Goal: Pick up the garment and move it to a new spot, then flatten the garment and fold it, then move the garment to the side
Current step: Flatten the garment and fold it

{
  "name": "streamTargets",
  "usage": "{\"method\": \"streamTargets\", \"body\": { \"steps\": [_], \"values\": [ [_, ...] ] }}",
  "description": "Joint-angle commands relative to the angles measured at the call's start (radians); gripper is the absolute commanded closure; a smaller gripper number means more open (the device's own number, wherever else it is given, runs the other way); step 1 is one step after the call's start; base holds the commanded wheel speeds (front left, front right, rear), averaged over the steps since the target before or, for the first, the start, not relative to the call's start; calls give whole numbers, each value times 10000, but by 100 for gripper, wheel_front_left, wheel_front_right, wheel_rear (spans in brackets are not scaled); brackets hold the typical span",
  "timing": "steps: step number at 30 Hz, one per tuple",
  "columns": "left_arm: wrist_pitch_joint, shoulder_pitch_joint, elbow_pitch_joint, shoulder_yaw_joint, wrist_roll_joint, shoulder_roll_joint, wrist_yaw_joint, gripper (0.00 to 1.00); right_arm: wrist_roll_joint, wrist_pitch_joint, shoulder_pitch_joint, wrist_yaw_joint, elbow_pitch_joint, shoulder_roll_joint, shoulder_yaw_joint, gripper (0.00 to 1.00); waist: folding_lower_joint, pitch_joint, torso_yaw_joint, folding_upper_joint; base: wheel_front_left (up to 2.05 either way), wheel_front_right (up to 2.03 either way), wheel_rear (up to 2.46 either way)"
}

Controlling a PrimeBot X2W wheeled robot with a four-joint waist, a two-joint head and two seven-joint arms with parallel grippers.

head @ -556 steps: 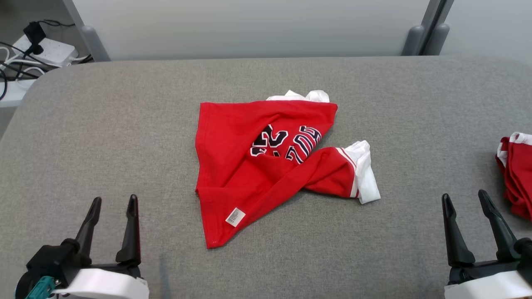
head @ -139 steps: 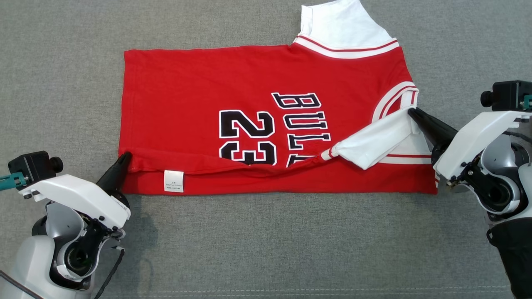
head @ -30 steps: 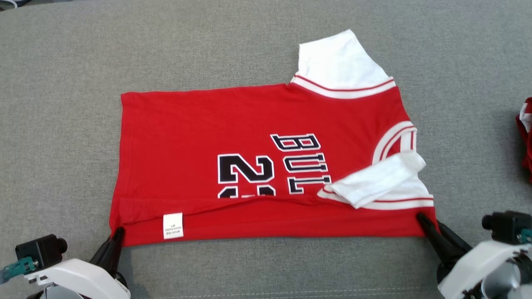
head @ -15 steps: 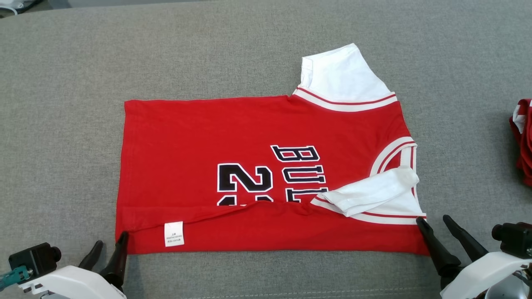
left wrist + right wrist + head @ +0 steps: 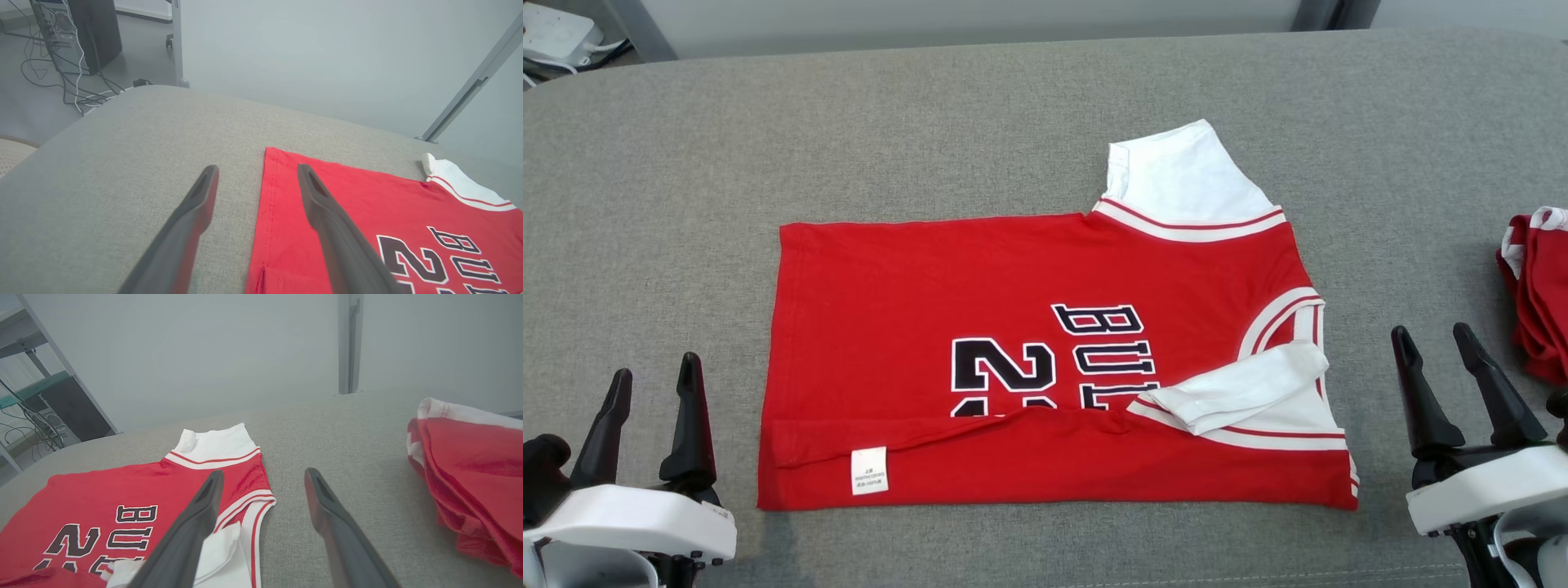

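Leftward: power strip (image 5: 554, 34) beyond the table corner; left gripper (image 5: 656, 366), fingers spread, empty. Centre: red jersey (image 5: 980, 286), flat on grey padded table (image 5: 1013, 114), near edge folded over. Rightward: right gripper (image 5: 1431, 329), spread, empty; heap of red clothes (image 5: 1539, 302). Pale wall (image 5: 972, 12) behind.

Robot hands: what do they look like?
The left gripper and right gripper match: two long black fingers each, wide at the base and pointy at the tip, sticking out of a smooth white shell.
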Motion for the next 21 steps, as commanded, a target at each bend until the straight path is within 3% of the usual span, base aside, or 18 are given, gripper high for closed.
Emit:
{"method": "streamTargets", "body": {
  "steps": [1, 9, 14, 21],
  "values": [
    [-100, -524, -357, 376, 247, 297, 140, 0, -217, -247, -290, 2, -242, -101, 108, 0, 0, -44, -38, -1, 0, 0, 0],
    [398, -1655, -186, -212, 506, 501, -27, 0, -480, -385, -1447, 2, 298, 17, 549, 0, 0, 181, -262, -1, 0, 0, 0],
    [919, -2487, 352, -430, 349, 681, -311, 0, -203, -196, -2526, 2, 878, -293, 994, 0, 0, 578, -443, -1, 0, 0, 0],
    [1736, -4181, 1652, -804, -81, 864, -1030, 0, 705, 463, -4919, 2, 2256, -1256, 2017, 0, 0, 1491, -321, -1, 0, 0, 0]
  ]
}}
